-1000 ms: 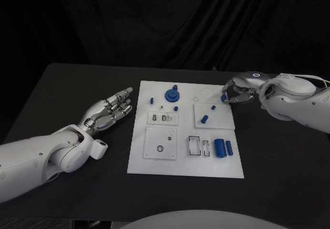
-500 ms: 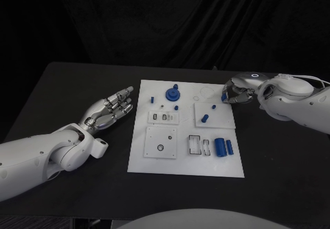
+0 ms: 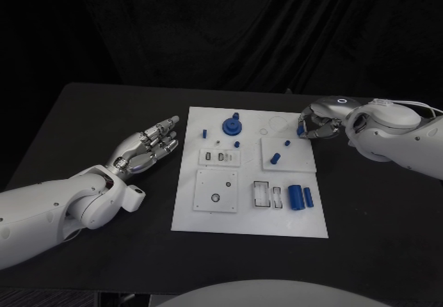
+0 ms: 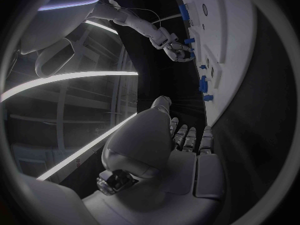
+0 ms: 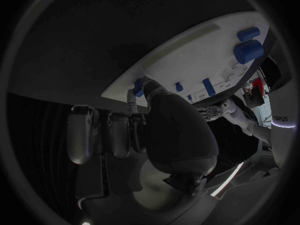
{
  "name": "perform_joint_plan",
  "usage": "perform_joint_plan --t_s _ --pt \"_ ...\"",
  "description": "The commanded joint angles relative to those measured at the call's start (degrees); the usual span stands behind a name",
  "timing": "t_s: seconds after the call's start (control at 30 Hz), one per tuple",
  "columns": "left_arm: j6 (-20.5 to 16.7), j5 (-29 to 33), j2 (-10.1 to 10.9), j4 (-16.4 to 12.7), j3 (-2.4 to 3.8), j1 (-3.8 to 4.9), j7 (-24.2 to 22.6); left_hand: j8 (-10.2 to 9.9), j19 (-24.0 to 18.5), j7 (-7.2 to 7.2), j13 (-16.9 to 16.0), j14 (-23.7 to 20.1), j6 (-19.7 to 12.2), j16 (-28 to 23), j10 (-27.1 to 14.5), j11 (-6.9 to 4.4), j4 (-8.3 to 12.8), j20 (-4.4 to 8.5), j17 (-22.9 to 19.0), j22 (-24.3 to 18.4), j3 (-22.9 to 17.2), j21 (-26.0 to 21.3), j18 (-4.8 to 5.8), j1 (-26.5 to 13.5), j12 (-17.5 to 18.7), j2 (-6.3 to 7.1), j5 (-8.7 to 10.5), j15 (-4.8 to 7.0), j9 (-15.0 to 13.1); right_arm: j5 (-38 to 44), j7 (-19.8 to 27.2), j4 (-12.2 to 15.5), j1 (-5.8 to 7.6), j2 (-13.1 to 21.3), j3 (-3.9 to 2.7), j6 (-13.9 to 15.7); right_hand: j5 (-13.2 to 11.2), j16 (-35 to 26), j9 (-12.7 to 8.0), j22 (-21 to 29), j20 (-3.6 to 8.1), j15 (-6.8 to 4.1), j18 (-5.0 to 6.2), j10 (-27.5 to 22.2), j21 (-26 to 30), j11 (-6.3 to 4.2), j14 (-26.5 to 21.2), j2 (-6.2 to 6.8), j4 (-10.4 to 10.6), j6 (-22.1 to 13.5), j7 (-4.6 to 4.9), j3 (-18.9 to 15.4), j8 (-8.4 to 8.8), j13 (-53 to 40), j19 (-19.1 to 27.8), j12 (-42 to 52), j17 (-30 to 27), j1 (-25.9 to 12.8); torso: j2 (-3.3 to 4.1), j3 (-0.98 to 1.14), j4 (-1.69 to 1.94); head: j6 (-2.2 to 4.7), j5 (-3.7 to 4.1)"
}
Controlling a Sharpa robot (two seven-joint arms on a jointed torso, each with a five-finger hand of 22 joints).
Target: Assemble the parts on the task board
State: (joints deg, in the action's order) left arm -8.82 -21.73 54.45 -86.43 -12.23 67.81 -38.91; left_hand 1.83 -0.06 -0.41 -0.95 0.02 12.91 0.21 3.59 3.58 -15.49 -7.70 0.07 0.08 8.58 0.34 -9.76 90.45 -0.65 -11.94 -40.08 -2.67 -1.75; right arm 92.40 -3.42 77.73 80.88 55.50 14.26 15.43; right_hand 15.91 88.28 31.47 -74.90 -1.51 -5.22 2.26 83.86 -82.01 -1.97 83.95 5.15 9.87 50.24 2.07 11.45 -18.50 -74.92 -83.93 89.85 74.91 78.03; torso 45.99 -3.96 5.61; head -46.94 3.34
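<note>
Nothing on the board has shifted over the last second; my right robot hand has drawn slightly inward at the board's far right edge, and my left has kept its place.

Item: task board, white, lying mid-desk, long axis running away from me.

Item: small blue peg, at the far right edge of the board, pinched between my right robot hand's fingertips; the right wrist view shows the peg against the board's rim with the fingers curled round it. Long axis roughly upright, as far as I can tell.

Item: left robot hand, above the desk just beside the board's left edge, fingers stretched out and holding nothing.

Item: blue gear-like disc with a knob, far middle of the board. Small blue pegs nearby, one at.

Item: raised white block carrying a slanted blue piece, near side of my right robot hand.

Item: two blue cylinders, lying side by side at the near right, long axes pointing away from me.

Judgement: the held peg is with the right robot hand, which is much the nearer; open seats lie inward, toward the board's middle.
</note>
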Motion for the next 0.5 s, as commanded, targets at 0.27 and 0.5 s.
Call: perform_joint_plan --t_s 0.27,0.5 --pt "0.66 0.14 0.34 -0.19 0.03 -0.06 -8.54 -0.11 0.06 0.12 0.02 -0.02 -0.33 -0.21 -0.01 0.49 -0.13 -0.52 -0.07 -0.08 -0.39 -0.34 0.5 -0.24 -0.15 0.3 0.22 -0.4 0.06 0.36 -0.58 4.32 0.89 1.3 -0.08 4.99 0.29 0.3 1.16 -12.47 0.59 -0.5 -0.28 6.14 -0.12 -0.67 5.41 -0.77 -0.02 1.24 -0.32 -0.5 -1.45 -15.08 -1.76 0.15 13.39 -0.41 -0.01 0.01 0.01 0.16 -0.17" --pt "0.64 0.14 0.31 -0.21 0.03 -0.06 -8.41 -0.11 0.06 0.12 0.02 -0.02 -0.33 -0.21 -0.01 0.49 -0.13 -0.52 -0.07 -0.08 -0.39 -0.34 0.5 -0.24 -0.15 0.3 0.22 -0.4 0.06 0.36 -1.3 9.17 3.53 1.01 -0.1 5.99 0.3 0.41 1.27 -12.51 0.6 -0.48 -0.31 6.14 -0.24 -0.71 5.47 -0.83 0.07 1.28 -0.3 -0.53 -1.57 -15.08 -1.84 0.15 13.53 -0.55 -0.03 0.02 -0.15 0.11 -0.11"
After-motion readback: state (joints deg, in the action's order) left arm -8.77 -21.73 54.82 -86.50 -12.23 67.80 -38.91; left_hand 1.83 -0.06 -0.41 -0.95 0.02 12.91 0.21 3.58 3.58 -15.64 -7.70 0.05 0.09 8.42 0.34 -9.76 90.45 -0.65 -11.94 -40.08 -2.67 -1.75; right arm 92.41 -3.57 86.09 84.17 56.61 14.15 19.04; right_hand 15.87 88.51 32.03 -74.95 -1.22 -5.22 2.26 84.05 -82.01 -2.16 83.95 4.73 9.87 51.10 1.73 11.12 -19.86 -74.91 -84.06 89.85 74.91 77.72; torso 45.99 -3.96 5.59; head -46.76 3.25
